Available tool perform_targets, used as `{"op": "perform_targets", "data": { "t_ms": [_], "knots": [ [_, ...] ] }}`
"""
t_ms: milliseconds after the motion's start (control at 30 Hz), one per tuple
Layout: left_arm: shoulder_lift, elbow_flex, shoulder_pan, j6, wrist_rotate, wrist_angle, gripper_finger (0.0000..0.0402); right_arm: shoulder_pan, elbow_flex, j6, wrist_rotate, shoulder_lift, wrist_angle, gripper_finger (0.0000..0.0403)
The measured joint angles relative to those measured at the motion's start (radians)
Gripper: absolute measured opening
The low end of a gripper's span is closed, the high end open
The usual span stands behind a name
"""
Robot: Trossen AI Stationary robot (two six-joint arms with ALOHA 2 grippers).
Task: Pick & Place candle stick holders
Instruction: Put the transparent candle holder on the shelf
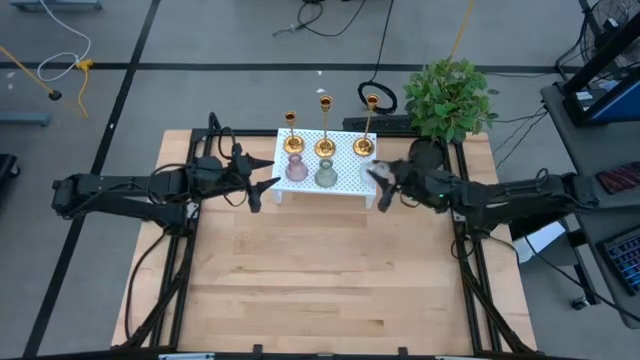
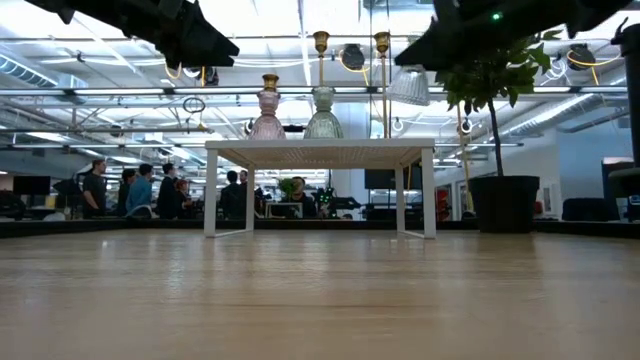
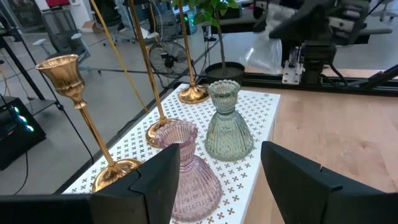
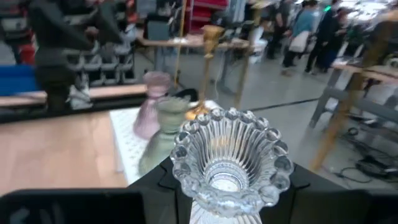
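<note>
Three gold candle stick holders (image 1: 324, 125) stand on their round bases in a row along the far side of a small white perforated stand (image 1: 345, 172). A pink ribbed vase (image 1: 296, 168) and a green one (image 1: 326, 175) stand in front of them. My right gripper (image 1: 382, 180) is shut on a clear ribbed glass vase (image 2: 408, 85), held above the stand's right end. My left gripper (image 1: 268, 188) hovers open at the stand's left end, level with the pink vase (image 3: 186, 168), touching nothing. My right gripper pinches the clear vase between its two fingers (image 4: 158, 186), below the flared rim (image 4: 230, 152); the rim hides the exact place. The fingers come level from the table's right side. The vase is lifted clear of the stand (image 2: 320, 152), roughly upright, mouth up.
A potted plant (image 1: 452, 98) stands just beyond the stand's far right corner, close behind my right arm. The wooden tabletop (image 1: 330, 280) stretches toward the near edge. Black frame rails run along both table sides. People move about in the room beyond (image 2: 130, 190).
</note>
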Motion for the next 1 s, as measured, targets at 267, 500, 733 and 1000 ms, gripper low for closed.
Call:
{"op": "perform_targets", "data": {
  "t_ms": [267, 500, 733, 1000],
  "knots": [
    [0.000, 0.000, 0.000, 0.000, 0.000, 0.000, 0.0232, -0.018, 0.076, 0.005, -0.004, 0.168, -0.014, 0.0121],
    [0.000, 0.000, 0.000, 0.000, 0.000, 0.000, 0.0232, -0.045, 0.087, 0.053, -0.022, 0.235, -0.008, 0.0121],
    [0.000, 0.000, 0.000, 0.000, 0.000, -0.001, 0.0232, -0.056, 0.087, 0.058, -0.056, 0.306, 0.053, 0.0122],
    [0.000, 0.000, 0.000, -0.005, 0.000, -0.002, 0.0232, -0.090, 0.088, 0.051, -0.056, 0.333, 0.098, 0.0122]
  ]
}}
